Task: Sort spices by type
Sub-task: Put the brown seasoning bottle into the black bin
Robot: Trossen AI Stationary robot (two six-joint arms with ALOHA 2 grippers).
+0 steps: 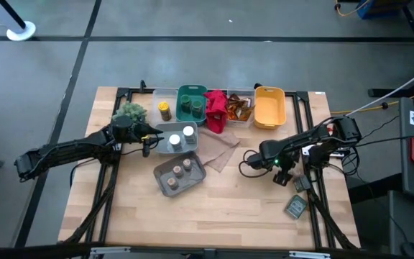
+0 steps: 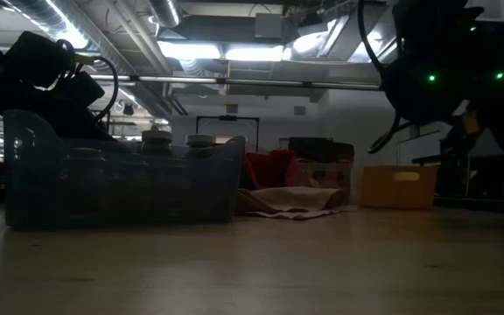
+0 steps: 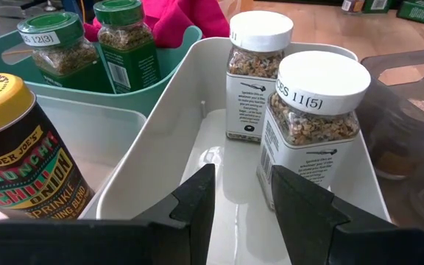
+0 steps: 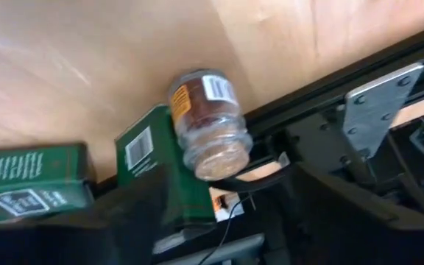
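Right wrist view tells me most: my right claw (image 1: 282,175) has its dark fingers spread wide with nothing between them. Just ahead of it lies a small clear glass jar with tan spice inside. The jar is on its side, base turned toward the claw and lid end away, so its long axis runs roughly along my reach, not across it. It leans against a flat dark green packet (image 4: 149,151), close to the black frame rail (image 4: 330,81) at the edge of the wooden table (image 4: 87,59). I judge I'd need to turn the wrist to close across the body.

That arm is folded low, wrist pitched down, and is by far the nearer. My left claw (image 3: 245,199), narrow and empty, hangs well apart over the white plastic bin (image 3: 160,147).
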